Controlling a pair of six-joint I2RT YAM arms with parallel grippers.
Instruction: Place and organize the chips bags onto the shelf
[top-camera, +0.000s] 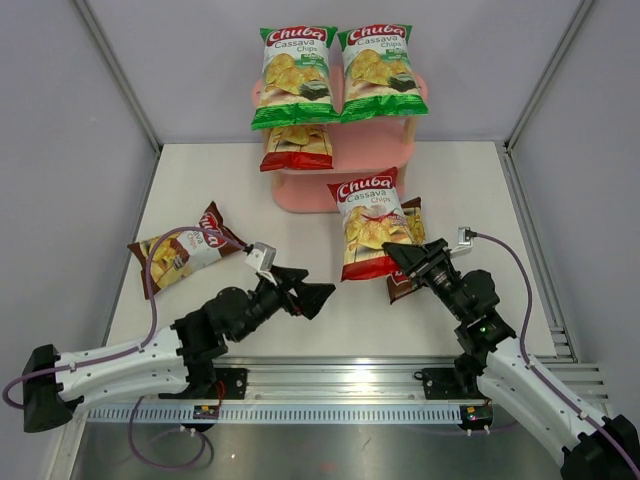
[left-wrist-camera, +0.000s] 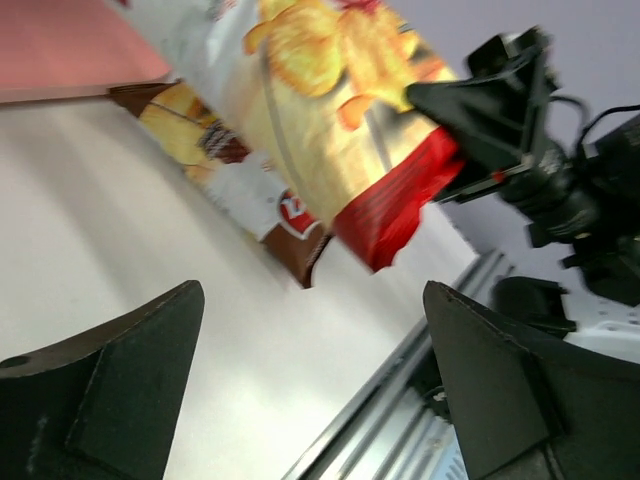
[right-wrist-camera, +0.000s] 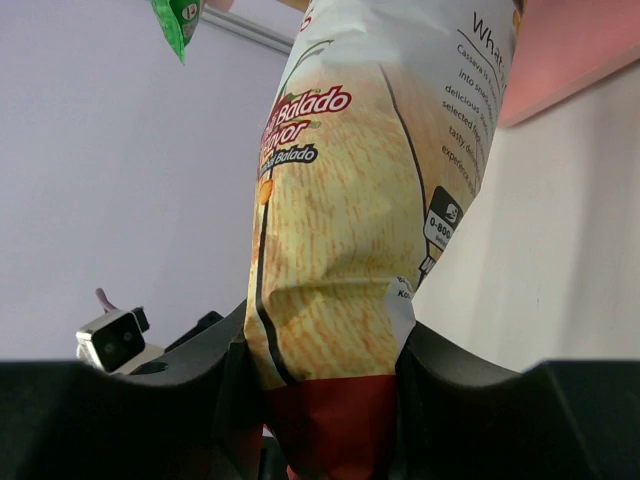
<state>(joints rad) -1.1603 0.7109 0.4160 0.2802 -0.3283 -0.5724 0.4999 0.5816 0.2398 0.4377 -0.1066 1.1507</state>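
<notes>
Right claw (top-camera: 405, 258): closed on the bottom edge of a red bag (top-camera: 368, 222). In the wrist view the bag is pinched between both fingers and stands up from them.
Left claw (top-camera: 318, 297): spread wide with nothing held, and poised over the table (top-camera: 230, 190) between the two loose bags.
Held bag: found just in front of the shelf (top-camera: 305, 190), with its logo end pointing toward it. The gripped end appears to be raised off the bag beneath.
Green bags (top-camera: 295, 75): two are laid side by side on the top board, and their front edges hang over it.
Second red bag (top-camera: 297, 146): laid on the left half of the middle board.
Brown bags: one (top-camera: 185, 250) is lying at the left of the table. The other (top-camera: 414, 220) is partly covered by the held bag.
Step in hand: judged to be the carrying of the held bag to the free right half of the middle board.
Doing it well: the bag should be lifted clear of the brown one first. It should then be fed in logo end first, low enough to pass under the overhanging green bags. A slow move is advised, since a grip at the seam lets the bag sag and swing.
Release: best made only once the bag is resting flat beside its twin.
Risk: the green bags could be nudged off the top board.
</notes>
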